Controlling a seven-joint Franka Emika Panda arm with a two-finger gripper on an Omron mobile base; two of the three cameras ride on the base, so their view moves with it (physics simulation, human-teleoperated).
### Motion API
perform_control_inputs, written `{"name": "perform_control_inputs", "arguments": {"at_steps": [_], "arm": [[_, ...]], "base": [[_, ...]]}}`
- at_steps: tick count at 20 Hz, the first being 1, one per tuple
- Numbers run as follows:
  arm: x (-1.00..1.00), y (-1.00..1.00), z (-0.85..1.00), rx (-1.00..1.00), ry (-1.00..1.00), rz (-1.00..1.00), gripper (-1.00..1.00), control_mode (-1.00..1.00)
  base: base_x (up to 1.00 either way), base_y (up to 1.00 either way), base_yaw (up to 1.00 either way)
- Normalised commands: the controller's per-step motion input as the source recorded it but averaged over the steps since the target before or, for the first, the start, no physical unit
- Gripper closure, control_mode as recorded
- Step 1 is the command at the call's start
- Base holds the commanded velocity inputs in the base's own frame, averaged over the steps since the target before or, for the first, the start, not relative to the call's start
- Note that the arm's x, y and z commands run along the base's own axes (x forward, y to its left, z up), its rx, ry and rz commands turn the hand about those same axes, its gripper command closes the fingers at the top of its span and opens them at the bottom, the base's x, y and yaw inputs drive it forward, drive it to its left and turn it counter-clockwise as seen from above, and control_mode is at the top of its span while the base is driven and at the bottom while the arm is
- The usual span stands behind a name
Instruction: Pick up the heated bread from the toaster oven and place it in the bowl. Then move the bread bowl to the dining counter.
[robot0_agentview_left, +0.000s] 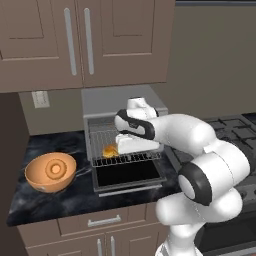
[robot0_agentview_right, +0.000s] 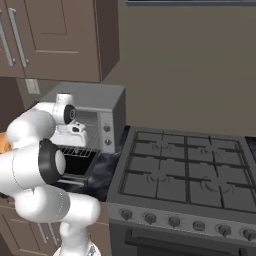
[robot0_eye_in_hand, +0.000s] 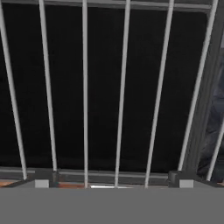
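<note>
The bowl (robot0_agentview_left: 50, 172) stands empty on the bench (robot0_agentview_left: 75, 200), left of the toaster oven (robot0_agentview_left: 122, 145). The heated bread (robot0_agentview_left: 110, 150) lies on the wire rack (robot0_agentview_left: 125, 157). The claw (robot0_eye_in_hand: 111, 183) hangs just above it, fingers spread, holding nothing. No step of the task is done yet, I judge.

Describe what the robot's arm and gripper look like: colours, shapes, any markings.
The arm is glossy white, built of rounded, bulbous links with black rings and a black band at the joints. No loose cables or markings are visible. The gripper ends in two small dark grey, blocky finger tips, each carrying a lighter grey square patch, set wide apart.
</note>
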Motion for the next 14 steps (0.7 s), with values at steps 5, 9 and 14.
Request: {"name": "perform_control_inputs", "arguments": {"at_steps": [5, 9, 14], "arm": [[-1.0, 0.77, -0.21, 0.0, 0.12, 0.01, -1.0, -1.0], [-0.66, 0.96, 0.26, 0.0, -0.09, 0.08, -1.0, -1.0], [0.23, 0.58, 0.45, -0.01, -0.13, 0.19, -1.0, -1.0]], "base": [[0.0, 0.0, 0.0], [0.0, 0.0, 0.0], [0.0, 0.0, 0.0]]}}
